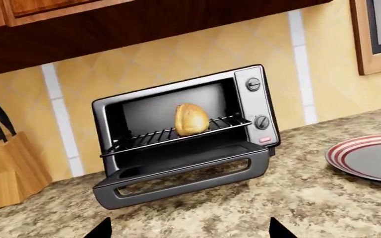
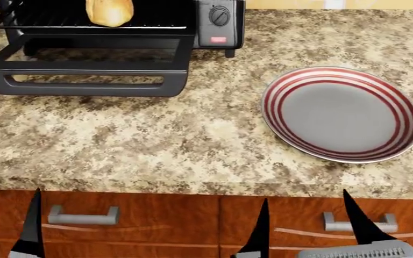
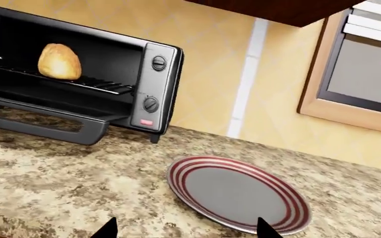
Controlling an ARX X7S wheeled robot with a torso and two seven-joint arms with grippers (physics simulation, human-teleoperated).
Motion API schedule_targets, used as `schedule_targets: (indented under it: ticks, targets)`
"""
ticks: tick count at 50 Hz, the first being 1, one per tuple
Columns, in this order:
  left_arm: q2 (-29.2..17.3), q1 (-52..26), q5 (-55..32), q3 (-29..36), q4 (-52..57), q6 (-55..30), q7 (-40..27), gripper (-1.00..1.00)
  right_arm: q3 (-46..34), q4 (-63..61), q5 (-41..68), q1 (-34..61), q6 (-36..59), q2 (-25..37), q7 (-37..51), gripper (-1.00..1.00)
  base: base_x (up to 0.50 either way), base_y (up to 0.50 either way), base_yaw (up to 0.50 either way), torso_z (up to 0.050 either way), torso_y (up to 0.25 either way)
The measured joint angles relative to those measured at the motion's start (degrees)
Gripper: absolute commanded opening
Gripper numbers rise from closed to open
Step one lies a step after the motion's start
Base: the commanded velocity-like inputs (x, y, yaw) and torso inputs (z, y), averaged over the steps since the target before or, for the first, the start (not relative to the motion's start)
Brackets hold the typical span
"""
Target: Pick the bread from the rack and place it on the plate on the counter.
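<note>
The left claw (image 2: 142, 231) hangs spread and empty below the rounded front edge of the worktop (image 2: 156, 140), its dark fingertips level with the reddish wooden drawers (image 2: 120, 220). The right claw (image 2: 307, 226) hangs beside it, likewise spread and holding nothing, its tips also short of the worktop's edge.

The bread (image 2: 109, 11) sits well apart from both claws, on the rack (image 2: 49, 20) inside the black toaster oven (image 1: 184, 134), whose door (image 2: 84, 75) is folded down flat towards the worktop's front. In the left wrist view the bread (image 1: 191, 119) stands on end near the middle of the rack (image 1: 177, 135), almost straight ahead of the left claw's tips. The oven's two knobs (image 1: 253, 84) lie just beside the bread's compartment.

The plate (image 2: 341, 113) lies flat and bare on the worktop, near the oven on its knob side, directly ahead of the right claw. A wooden knife block (image 1: 12, 166) stands at the oven's other side.
</note>
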Motion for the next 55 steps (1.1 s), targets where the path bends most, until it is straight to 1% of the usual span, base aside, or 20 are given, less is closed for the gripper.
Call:
schedule_targets:
  ticks: [7,11,16,21,23,26,30,36,40,45,50,55]
  targets:
    - [-1.5,-1.0,-1.7,-0.3,2.8,-2.7,-1.3,1.00,-0.5,-2.4,0.2,0.9,2.7,0.4,0.0,1.00,0.00,0.50,0.00,0.048,0.065]
    - [-4.1,-1.9,-5.1,-0.1,3.7,-3.4,-4.5,1.00,-0.8,-3.8,0.2,1.6,4.5,0.6,0.0,1.00,0.00,0.42,0.00,0.048,0.066]
    - [-11.3,-5.6,-14.5,1.8,4.4,-2.9,-13.6,1.00,-1.8,-6.9,-0.2,4.0,9.5,1.1,0.0,1.00,0.00,0.00,0.00,0.048,0.064]
    - [-19.4,-12.1,-25.7,5.4,4.8,-1.8,-23.7,1.00,-2.6,-10.4,-0.3,7.6,15.4,1.8,-0.1,1.00,0.00,0.00,0.00,0.048,0.064]
    - [-22.3,-15.1,-30.0,6.8,4.9,-1.5,-27.2,1.00,-3.0,-11.4,1.6,9.6,17.2,3.2,1.5,1.00,0.00,0.00,0.00,0.048,0.064]
    - [-26.2,-19.8,-36.3,8.7,5.0,-1.1,-31.8,1.00,-4.8,-12.5,9.4,15.0,18.5,9.1,9.0,1.00,0.00,0.00,0.00,0.048,0.066]
    - [-30.3,-25.6,-43.4,10.8,5.1,-0.8,-36.6,1.00,-8.0,-13.6,25.5,23.2,19.1,16.4,22.8,1.00,0.00,0.00,0.00,0.048,0.065]
    - [-35.2,-34.0,-52.9,13.3,5.2,-0.7,-42.1,1.00,-11.3,-14.2,46.1,35.0,21.1,23.6,38.1,1.00,0.01,0.00,0.00,0.048,0.064]
    - [-37.7,-39.8,-58.6,14.6,5.3,-0.9,-45.1,1.00,-12.9,-14.4,57.3,42.8,22.9,26.3,46.0,1.00,0.30,0.00,0.00,0.048,0.065]
    - [-39.8,-46.8,-65.0,16.0,5.2,-1.8,-48.2,1.00,-14.3,-14.6,68.0,50.4,24.5,28.5,53.6,1.00,0.33,0.00,0.00,0.048,0.065]
    - [-41.3,-53.0,-70.5,17.0,5.1,-2.9,-50.7,1.00,-15.2,-14.9,75.2,55.5,25.4,29.9,58.7,1.00,0.33,0.00,0.00,0.048,0.066]
    - [-42.1,-58.5,-75.1,17.7,4.9,-4.2,-52.6,1.00,-15.9,-15.0,79.9,59.1,25.9,30.7,62.0,1.00,0.33,0.00,0.00,0.048,0.066]
